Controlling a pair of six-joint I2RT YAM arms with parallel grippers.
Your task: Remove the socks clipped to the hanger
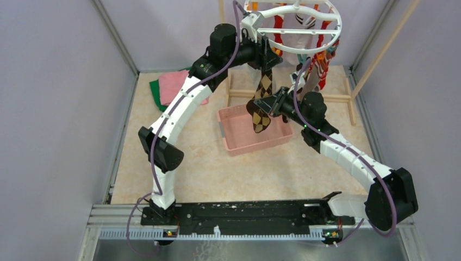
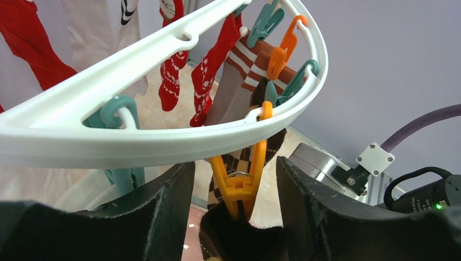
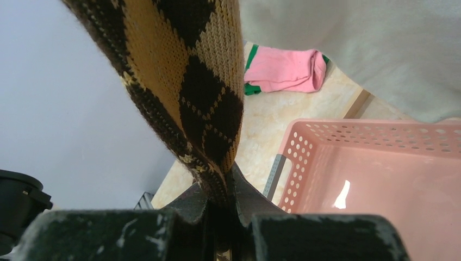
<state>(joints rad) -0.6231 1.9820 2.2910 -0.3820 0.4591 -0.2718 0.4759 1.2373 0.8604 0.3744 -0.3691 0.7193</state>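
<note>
Left tool [image 2: 235, 179]: black, rough-faced fingers standing apart just under the hanger's rim, one on each side of an orange clip [image 2: 255, 157].
Orange clip: slim plastic peg with a wire spring, hung from the hanger [image 2: 163, 144] and biting the top of the argyle sock [image 3: 185, 81].
Right tool [image 3: 220, 198]: clamped on the argyle sock's lower part, below the hanger.
Argyle sock: soft knit in brown and tan diamonds.
Hanger: smooth white plastic ring with spokes.
Red socks [image 2: 209, 76]: white-patterned, clipped to the hanger.
Basket [image 3: 304, 163]: pink perforated plastic, rectangular, on the mottled beige desk [image 1: 179, 163] beneath the hanger.
</note>
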